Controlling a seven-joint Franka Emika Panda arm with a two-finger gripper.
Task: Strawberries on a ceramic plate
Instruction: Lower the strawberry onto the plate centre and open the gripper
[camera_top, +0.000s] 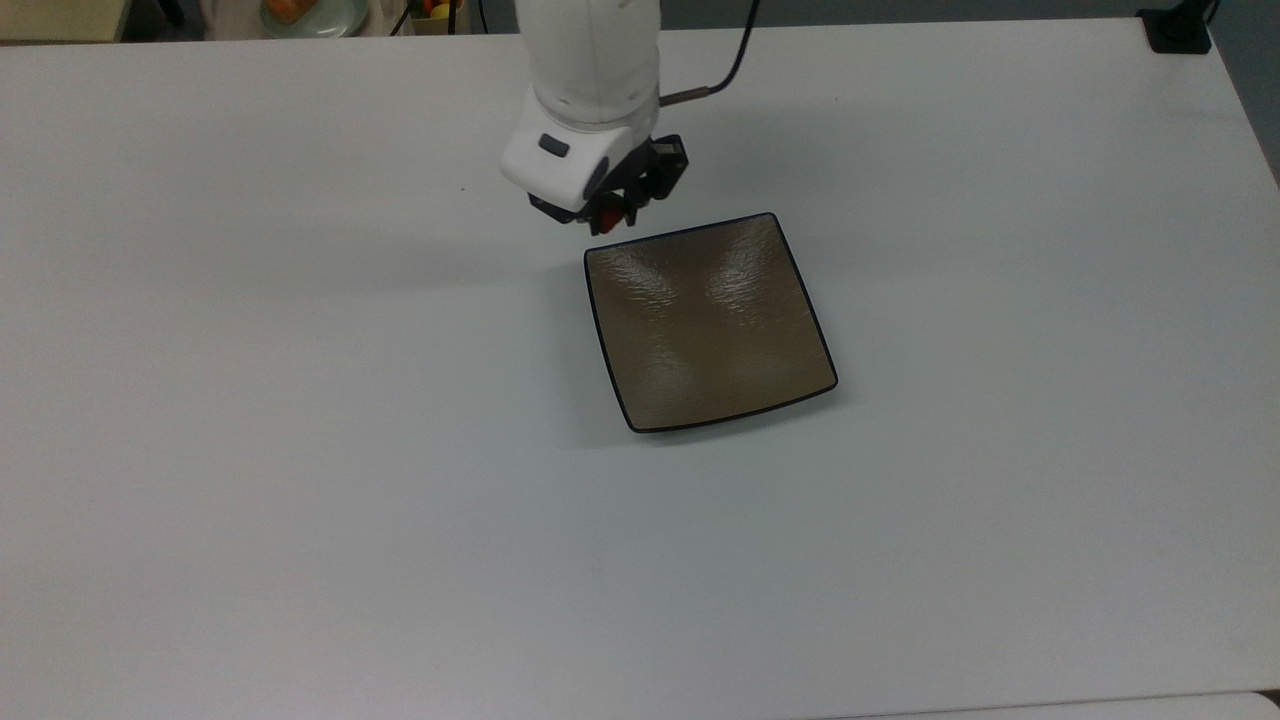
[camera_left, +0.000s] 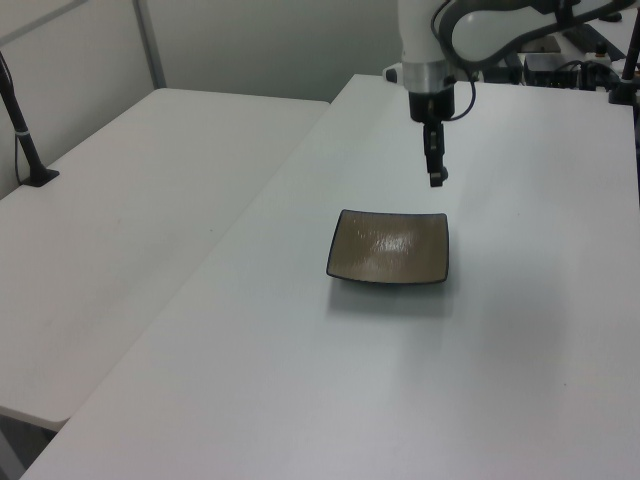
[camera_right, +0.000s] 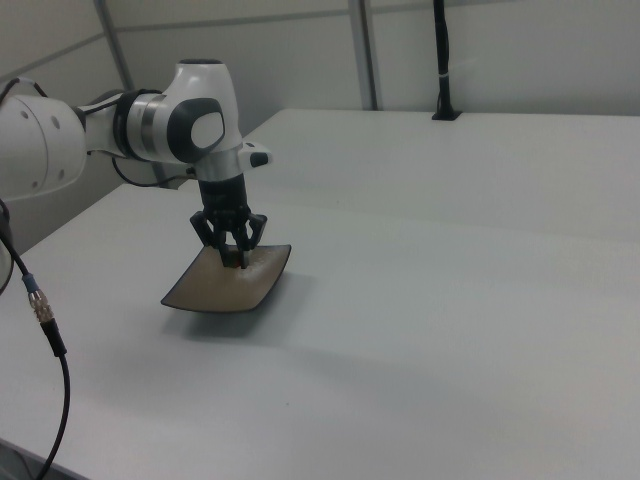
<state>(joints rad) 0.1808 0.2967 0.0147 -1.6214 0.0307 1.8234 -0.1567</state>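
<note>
A plain white table (camera_top: 300, 450) carries the scene, with a second white table (camera_left: 130, 190) beside it at the left view's left and pale wall panels behind. Counted out: one robot arm (camera_right: 150, 125), one hand, one strawberry, one ceramic plate.

The ceramic plate (camera_top: 708, 322) is square with rounded corners, glossy tan-brown, edged by a thin dark rim, and its surface is rippled so that the light breaks on it in pale streaks. It lies flat on the table and nothing rests on it.

The strawberry (camera_top: 607, 212) is a small red fruit, far smaller than the plate; only a bit of red shows between the black fingers, and its cap cannot be made out. The hand (camera_top: 612, 210) is closed narrowly on it and points straight down from the white wrist. In the top view it hangs just beside the plate's upper left corner, above the bare table rather than over the plate. In the left view the hand (camera_left: 435, 178) sits clear above the plate's (camera_left: 390, 248) far edge, well off the table. In the right view the hand (camera_right: 235, 250) appears in front of the plate (camera_right: 230, 280).

A dark cable (camera_top: 715, 70) runs from the wrist toward the top view's upper edge.
</note>
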